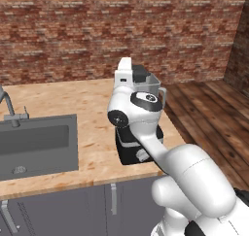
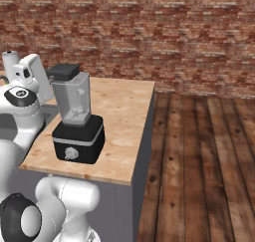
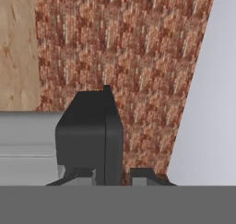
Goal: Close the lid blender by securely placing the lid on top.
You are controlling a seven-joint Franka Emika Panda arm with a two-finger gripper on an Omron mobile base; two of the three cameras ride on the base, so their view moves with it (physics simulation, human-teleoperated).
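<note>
Looking from the right, you saw the gripper pinching the lid edge-on, holding it at the rim of the blender jar on the counter.

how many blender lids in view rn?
1. The lid sits at the top of the blender jar's rim, gripper shut on it. Arm hides part of the counter, so more are possible.

No readable text, label or number anywhere.
</note>
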